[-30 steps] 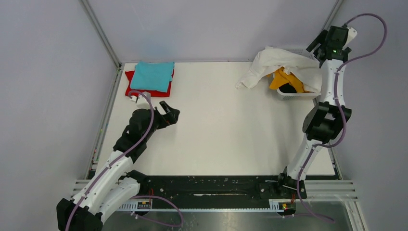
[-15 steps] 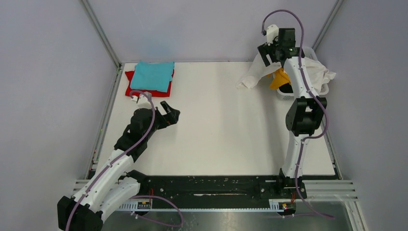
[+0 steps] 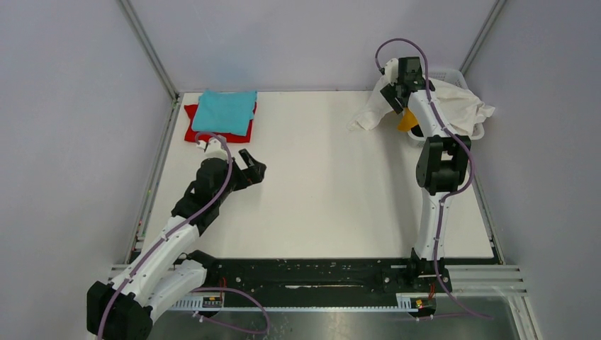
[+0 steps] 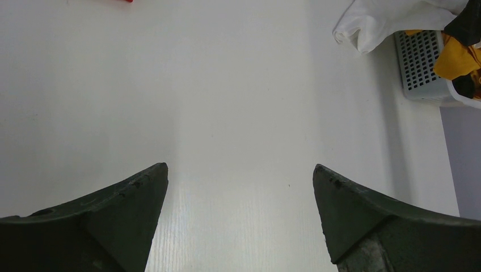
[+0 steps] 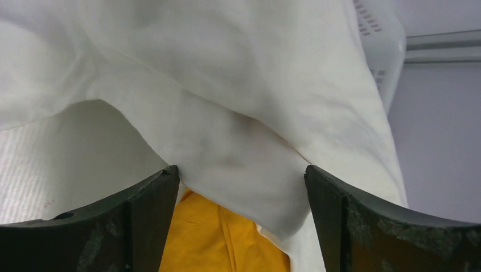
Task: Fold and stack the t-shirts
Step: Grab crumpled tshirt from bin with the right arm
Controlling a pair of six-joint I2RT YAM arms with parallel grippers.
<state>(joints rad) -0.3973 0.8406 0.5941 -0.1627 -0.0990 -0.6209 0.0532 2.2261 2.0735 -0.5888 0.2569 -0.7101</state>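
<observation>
Jaws of my right gripper [image 5: 237, 170] stand spread around a fold of the white cloth t-shirt [image 5: 227, 85], not pinching it. The shirt drapes over the white lattice-sided plastic basket [image 5: 381, 48], a mustard-yellow t-shirt [image 5: 215, 243] beneath. My left gripper [image 4: 241, 167] hangs spread over the white table [image 4: 227, 85]. A folded teal t-shirt [image 3: 225, 111] lies on the red t-shirt [image 3: 190, 132], far left. I judge this the fetching step — next, close on that fold and lift clear.

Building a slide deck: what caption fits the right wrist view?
Open right pincer at the white t-shirt, which lies over the mustard-yellow t-shirt.
</observation>
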